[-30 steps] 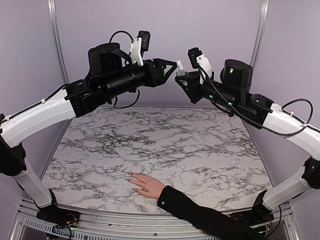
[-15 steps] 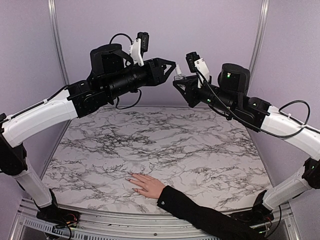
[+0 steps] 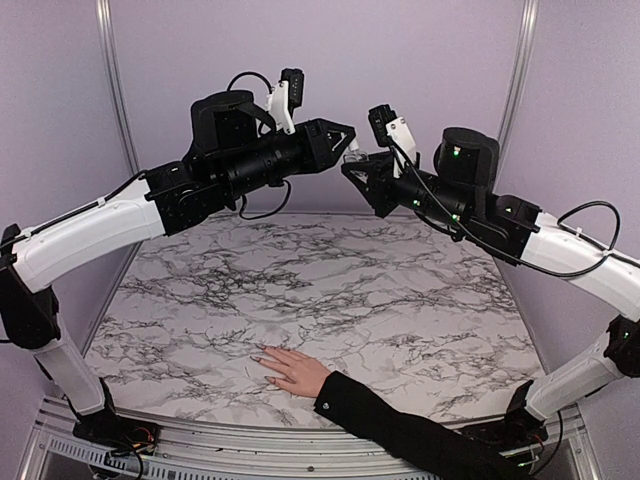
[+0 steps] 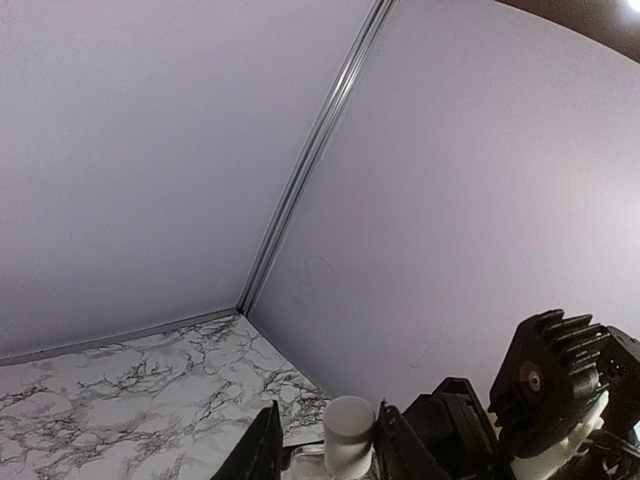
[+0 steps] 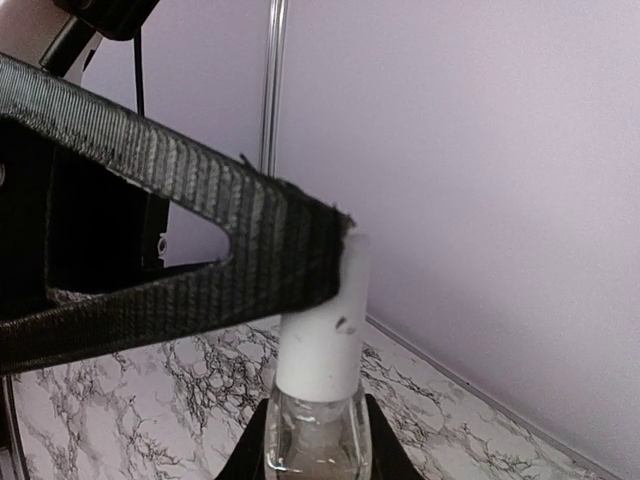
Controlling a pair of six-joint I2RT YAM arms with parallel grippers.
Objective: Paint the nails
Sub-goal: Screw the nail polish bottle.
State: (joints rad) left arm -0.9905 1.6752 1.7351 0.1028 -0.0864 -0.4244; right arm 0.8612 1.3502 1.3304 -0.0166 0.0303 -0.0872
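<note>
Current step, as judged: cap removal, ahead of any painting. Both arms are raised high over the marble table (image 3: 400, 300), well above the work.

**Gripper state**
- Right gripper (image 3: 352, 172): jaws clamped on the body of a clear glass polish bottle (image 5: 315, 445), held upright.
- Left gripper (image 3: 348, 135): jaws apart, straddling the bottle's white cap (image 5: 322, 330). In the right wrist view one finger lies against the cap's side. In the left wrist view a narrow gap shows on the other side, so the cap is not yet gripped.

**Task item**
- The hand (image 3: 297, 372) lies flat at the near edge of the table, black sleeve (image 3: 400, 430) trailing to the right. The nails (image 3: 262, 356) are at the fingertips, pointing left and well apart from both grippers. They are too small to make out singly.

**Hazards from this state**
- One-sided contact: if the touching finger pushes before the opposite finger seats, the bottle may tilt or slip in the right jaws.
- Shallow grip: the left fingers appear to meet only the upper part of the cap, so a twist may skid on the smooth plastic rather than turn it.
- Drop — the bottle is high above the table, and a lost grip would let glass and polish fall toward the surface where the hand rests.
- Spill: once the cap is free, any tilt of the right wrist may pour polish out.
</note>
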